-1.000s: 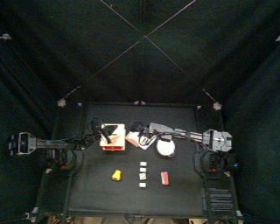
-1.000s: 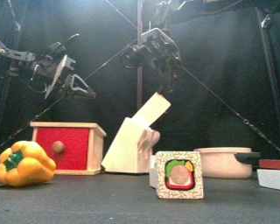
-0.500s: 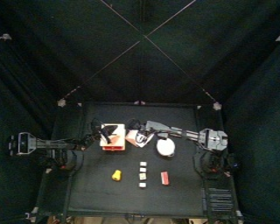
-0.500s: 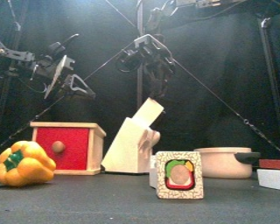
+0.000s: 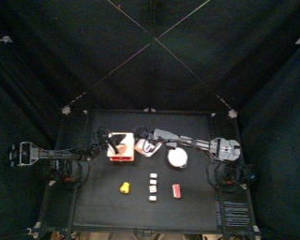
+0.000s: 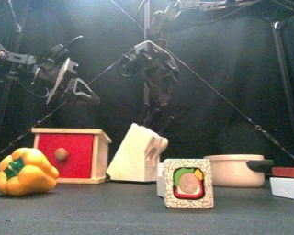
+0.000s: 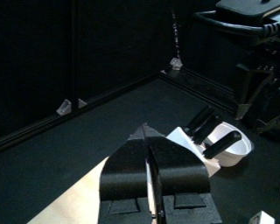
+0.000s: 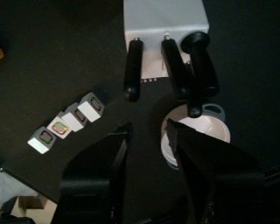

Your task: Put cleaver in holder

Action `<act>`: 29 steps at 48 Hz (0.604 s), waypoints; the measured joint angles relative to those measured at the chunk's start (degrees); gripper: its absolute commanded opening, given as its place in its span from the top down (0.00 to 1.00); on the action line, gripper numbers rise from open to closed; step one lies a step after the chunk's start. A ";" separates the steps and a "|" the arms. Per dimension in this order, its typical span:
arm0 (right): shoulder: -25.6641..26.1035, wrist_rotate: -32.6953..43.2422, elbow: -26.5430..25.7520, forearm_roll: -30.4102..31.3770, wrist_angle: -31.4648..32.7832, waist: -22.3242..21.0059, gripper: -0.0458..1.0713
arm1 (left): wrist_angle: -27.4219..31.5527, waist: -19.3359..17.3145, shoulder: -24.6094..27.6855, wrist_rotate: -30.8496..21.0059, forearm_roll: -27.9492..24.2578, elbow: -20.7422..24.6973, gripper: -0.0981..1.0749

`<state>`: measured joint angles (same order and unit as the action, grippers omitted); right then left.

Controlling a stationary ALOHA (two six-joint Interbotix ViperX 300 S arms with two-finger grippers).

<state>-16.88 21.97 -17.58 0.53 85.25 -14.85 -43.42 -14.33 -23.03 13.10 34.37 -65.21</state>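
The pale wooden knife holder [image 6: 135, 154] stands mid-table, beside a red box; it also shows in the top view [image 5: 147, 147]. The cleaver sits in the holder, its blade hidden. Only black handles stick out of the holder [image 8: 166, 17], and the thickest handle [image 8: 196, 74] looks like the cleaver's. My right gripper [image 8: 154, 131] is open and empty. It hangs above the holder in the front view [image 6: 151, 73] and in the top view [image 5: 145, 134]. My left gripper [image 7: 146, 131] is shut and empty, and hovers above the red box [image 6: 66, 81].
The red box [image 6: 71, 152] stands left of the holder. A white bowl [image 6: 235, 171] stands to its right. A yellow pepper [image 6: 23, 173], a row of four picture blocks [image 6: 186, 184] and a red-and-white block [image 6: 288, 182] lie along the front edge.
The cleaver's blade, which stuck up slanting out of the holder, has slid down into it. My right gripper has let go and stays above. The left arm has not moved.
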 measured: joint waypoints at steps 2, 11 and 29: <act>0.09 0.00 -0.09 0.44 -0.09 0.09 0.29 | 0.00 0.00 0.09 0.00 0.00 0.00 0.73; 0.00 0.09 0.00 0.79 0.00 0.62 0.29 | 0.00 0.00 0.00 0.09 0.09 0.00 0.73; 0.18 0.09 0.44 2.02 -0.09 1.67 0.29 | 0.00 0.00 0.09 0.09 0.00 0.00 0.73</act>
<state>-16.70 22.06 -17.14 2.55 85.17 -13.18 -43.42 -14.33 -22.94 13.18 34.37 -65.21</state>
